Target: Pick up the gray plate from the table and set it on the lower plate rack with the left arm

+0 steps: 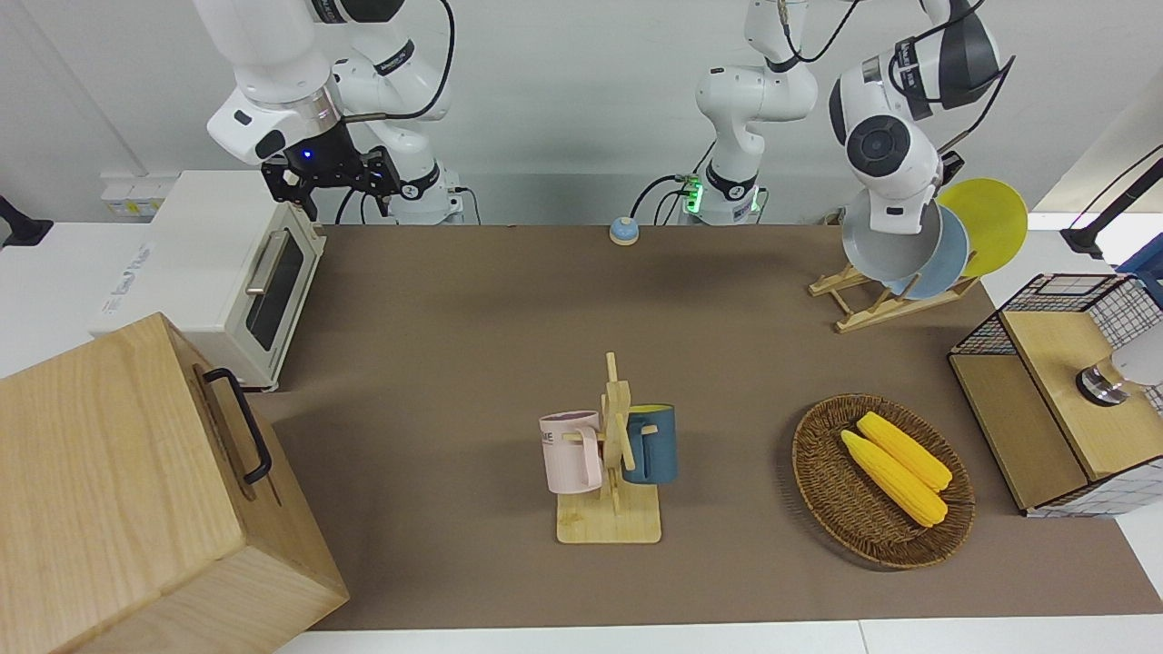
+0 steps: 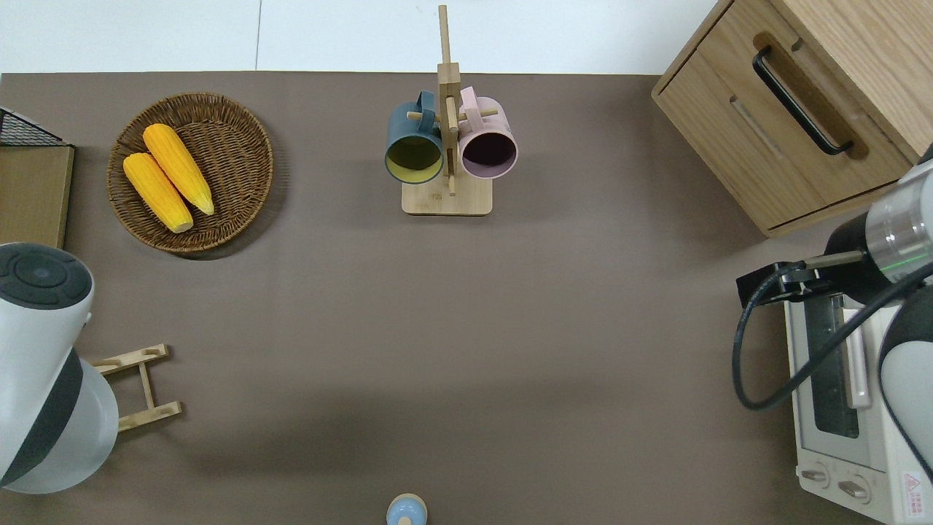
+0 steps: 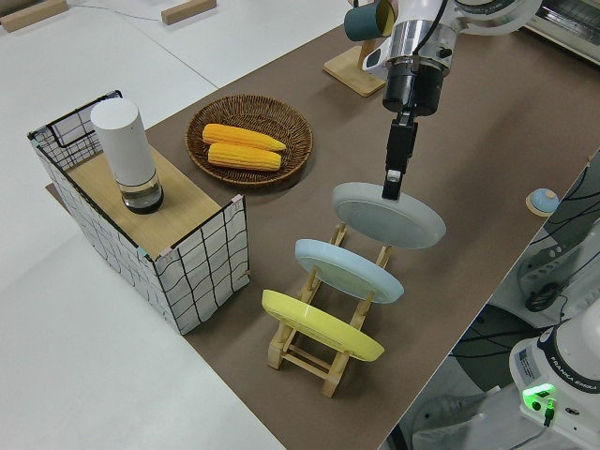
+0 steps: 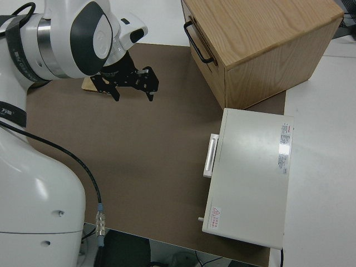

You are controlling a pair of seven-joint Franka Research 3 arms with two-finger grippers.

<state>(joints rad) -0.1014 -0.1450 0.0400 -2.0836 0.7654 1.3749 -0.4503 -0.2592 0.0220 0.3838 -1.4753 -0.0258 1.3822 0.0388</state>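
Note:
My left gripper is shut on the rim of the gray plate, which hangs tilted over the lower plate rack at its end toward the table's middle. I cannot tell whether the plate touches the rails. In the front view the gray plate overlaps the light blue plate, and the yellow plate stands one slot on. In the overhead view the left arm hides most of the plate and rack. My right gripper is open, empty and parked.
A wooden mug stand with a pink and a blue mug stands mid-table. A wicker basket with two corn cobs and a wire crate lie near the rack. A toaster oven and a wooden cabinet are at the right arm's end.

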